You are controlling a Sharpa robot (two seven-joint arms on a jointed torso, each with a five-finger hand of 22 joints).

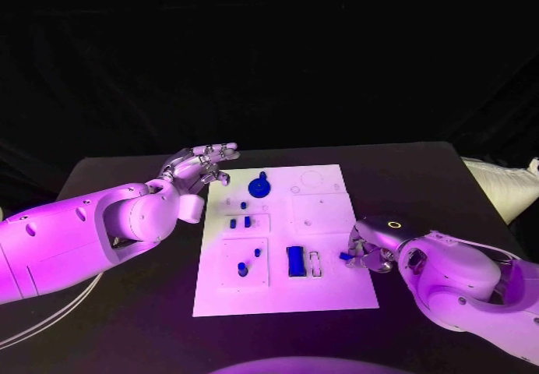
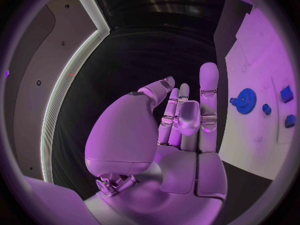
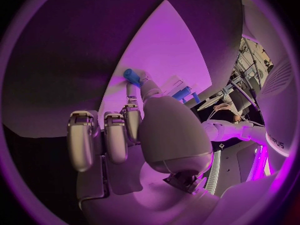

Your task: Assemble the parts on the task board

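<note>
While the left hand (image 1: 202,167) hovers spread, the right hand (image 1: 368,253) pinches a small blue part (image 3: 132,75).

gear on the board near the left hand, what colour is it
Blue; the gear shows best in the left wrist view.

Task board (image 1: 320,292): flat matt plate, smooth, looks like plastic. Parts on it, e.g. gear (image 1: 259,187) and block (image 1: 295,260): smooth, solid-coloured, plastic-looking w/ slight sheen. Bench (image 1: 135,327): dark, matt, no glare. Backdrop (image 1: 269,70): black cloth, soft folds. Left hand (image 1: 202,165) and right hand (image 1: 368,253): metallic segments w/ glossy highlights; palm shells smooth and shiny in wrist views. Arm covers (image 1: 68,241): smooth glossy plastic.
</note>
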